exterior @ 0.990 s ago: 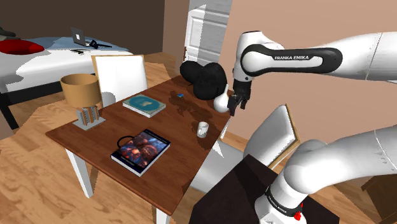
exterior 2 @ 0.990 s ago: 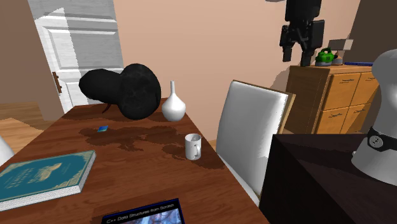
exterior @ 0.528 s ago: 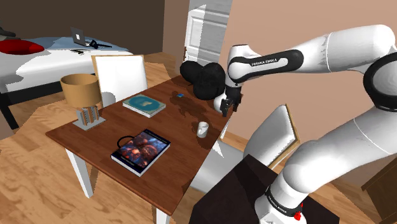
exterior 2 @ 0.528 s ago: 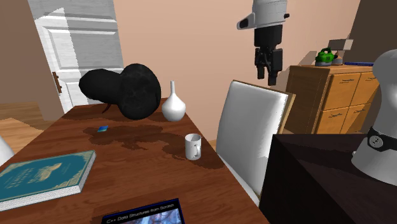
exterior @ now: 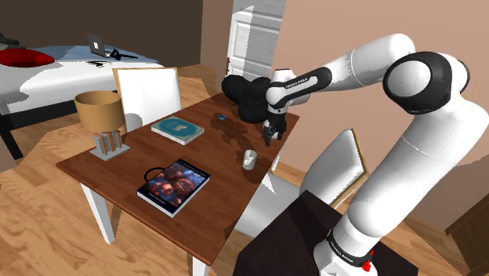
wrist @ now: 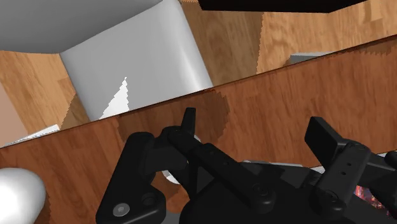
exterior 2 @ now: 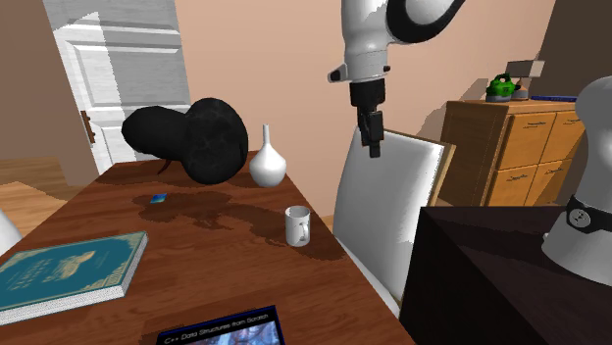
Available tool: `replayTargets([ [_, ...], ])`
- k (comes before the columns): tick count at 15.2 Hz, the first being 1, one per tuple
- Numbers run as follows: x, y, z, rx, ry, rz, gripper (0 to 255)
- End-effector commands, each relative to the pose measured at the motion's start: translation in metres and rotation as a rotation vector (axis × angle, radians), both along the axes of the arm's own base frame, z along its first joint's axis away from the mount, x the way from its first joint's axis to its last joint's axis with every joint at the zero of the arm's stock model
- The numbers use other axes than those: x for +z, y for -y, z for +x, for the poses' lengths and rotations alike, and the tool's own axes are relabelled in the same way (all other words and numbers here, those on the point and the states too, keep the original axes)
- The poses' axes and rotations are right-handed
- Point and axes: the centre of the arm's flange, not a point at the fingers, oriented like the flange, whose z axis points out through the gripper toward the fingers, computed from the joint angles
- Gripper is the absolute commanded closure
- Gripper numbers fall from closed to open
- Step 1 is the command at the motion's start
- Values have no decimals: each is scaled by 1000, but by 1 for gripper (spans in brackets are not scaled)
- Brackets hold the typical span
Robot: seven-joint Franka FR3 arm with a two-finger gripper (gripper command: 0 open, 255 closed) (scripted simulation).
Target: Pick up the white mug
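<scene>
The white mug [exterior: 249,160] [exterior 2: 297,225] stands upright near the brown table's [exterior: 205,210] edge, beside a white chair [exterior 2: 387,211]. My black gripper [exterior: 269,137] [exterior 2: 374,143] hangs in the air above the mug, higher than it and a little toward the chair side. In the wrist view the gripper [wrist: 254,127] is open, its fingers [wrist: 189,121] apart over the table edge with nothing between them. The gripper's own body hides most of the mug there.
A white vase [exterior 2: 268,160] and a bulky black object [exterior 2: 191,137] stand behind the mug. A teal book [exterior: 178,128], a dark-covered book [exterior: 173,185], a lamp [exterior: 100,121] and a small blue item [exterior: 222,118] share the table. A wooden dresser [exterior 2: 500,147] stands past the chair.
The arm has swung in from the wall side. The gripper has moved toward the shoulder view's left and come lower, closer to the mug. Nothing on the table has moved.
</scene>
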Motion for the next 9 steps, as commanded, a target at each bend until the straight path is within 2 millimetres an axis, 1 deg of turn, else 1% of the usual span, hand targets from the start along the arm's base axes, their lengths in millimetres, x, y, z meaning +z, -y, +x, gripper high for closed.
replayTargets([
  [1, -17, 12, 16, -3, -3, 6, 0],
  [9, -88, 63, 81, -18, -17, 30, 0],
])
